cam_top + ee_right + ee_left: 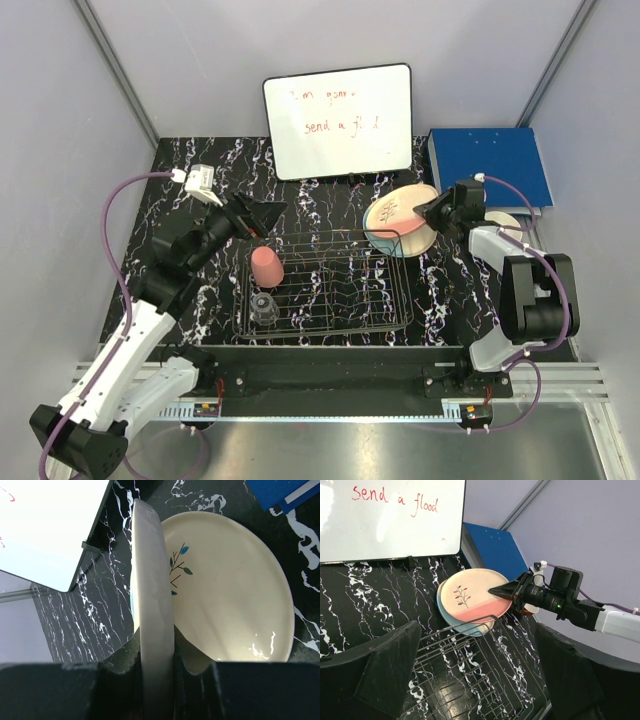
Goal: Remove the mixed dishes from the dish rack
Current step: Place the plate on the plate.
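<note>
rim pinch on the pink-band plate (pixel 470 597) — slip risk
your right claw (pixel 492 591) is nearly closed, nipping only the rim of that plate, which hangs tilted over the blue-band plate (pixel 230 595) by the dish rack's (pixel 390 300) far right corner. swing it fast and it could twist loose and crack onto the one below (left claw (pixel 258 215) gapes wide, empty) — go slow.

the top camera is looking down from behind the near edge, taking in the marbled table (pixel 180 165). the left wrist camera is facing rightward over the dish rack (pixel 480 670) toward the pink-banded plate (pixel 475 597); the right wrist camera is sitting close, seeing that plate edge-on.
</note>
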`<state>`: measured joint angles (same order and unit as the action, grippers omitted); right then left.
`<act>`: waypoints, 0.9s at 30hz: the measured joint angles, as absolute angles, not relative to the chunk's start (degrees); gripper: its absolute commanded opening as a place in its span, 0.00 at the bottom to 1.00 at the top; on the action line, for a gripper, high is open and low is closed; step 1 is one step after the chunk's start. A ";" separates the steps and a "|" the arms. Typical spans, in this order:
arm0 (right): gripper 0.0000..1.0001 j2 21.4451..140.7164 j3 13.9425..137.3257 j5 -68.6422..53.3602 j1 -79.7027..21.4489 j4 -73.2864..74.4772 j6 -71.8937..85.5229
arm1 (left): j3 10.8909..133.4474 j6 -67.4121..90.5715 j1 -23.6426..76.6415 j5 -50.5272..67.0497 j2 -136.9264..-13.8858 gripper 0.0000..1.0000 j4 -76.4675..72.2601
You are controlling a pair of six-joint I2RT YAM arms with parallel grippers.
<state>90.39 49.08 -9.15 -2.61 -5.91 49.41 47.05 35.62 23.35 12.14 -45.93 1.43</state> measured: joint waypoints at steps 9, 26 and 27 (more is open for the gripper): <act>0.72 92.73 49.32 -9.91 -2.61 -3.31 48.42 | 46.74 35.94 23.35 12.62 -45.93 0.99 1.17; 0.86 92.38 56.10 -2.13 -2.63 17.10 43.33 | 46.78 35.99 23.35 13.72 -48.60 0.99 2.00; 0.86 91.90 56.93 -1.63 -2.61 18.65 42.92 | 46.81 35.99 23.35 13.89 -48.95 0.99 2.13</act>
